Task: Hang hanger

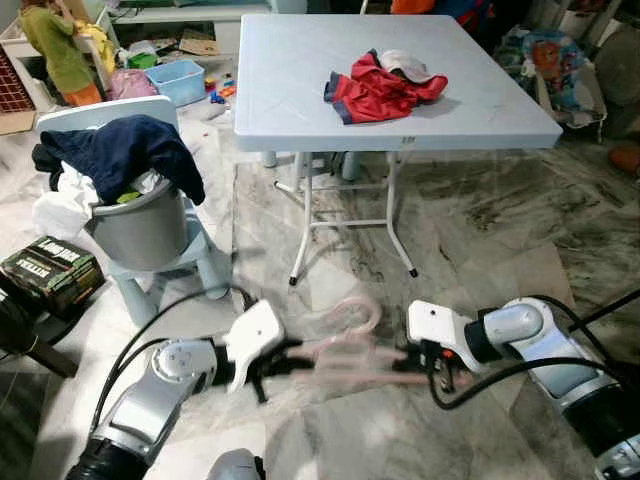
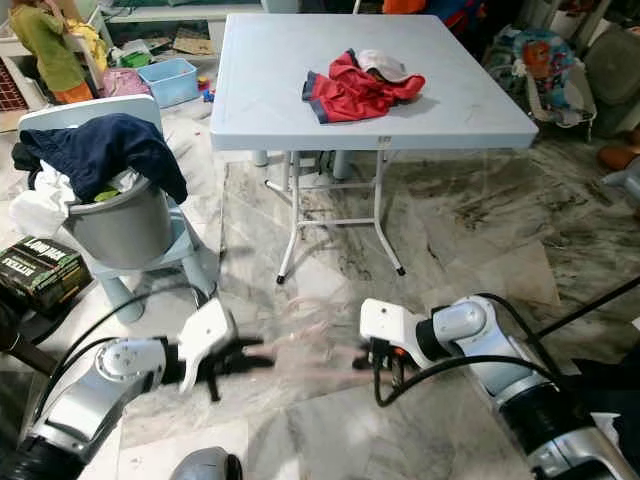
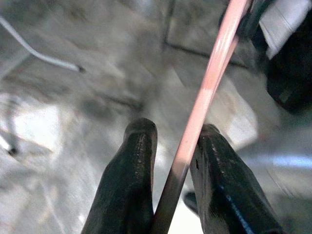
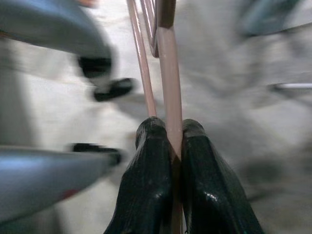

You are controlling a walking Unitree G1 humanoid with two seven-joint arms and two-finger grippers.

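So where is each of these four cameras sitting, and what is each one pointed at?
Left eye view: on the head, facing forward and down at the table, red clothes, laundry bucket; both silver arms show.
Right eye view: the head's other eye, same scene.
Left wrist view: along the left hand, whose fingers flank the pink hanger.
Right wrist view: along the right hand, clamped on that hanger.
Shared: the hanger, blurred, held by the right hand over marble floor.

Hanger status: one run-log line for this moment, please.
pink hanger: held by right gripper, blurred | left gripper: open around hanger | right gripper: shut on hanger | red garment: on table
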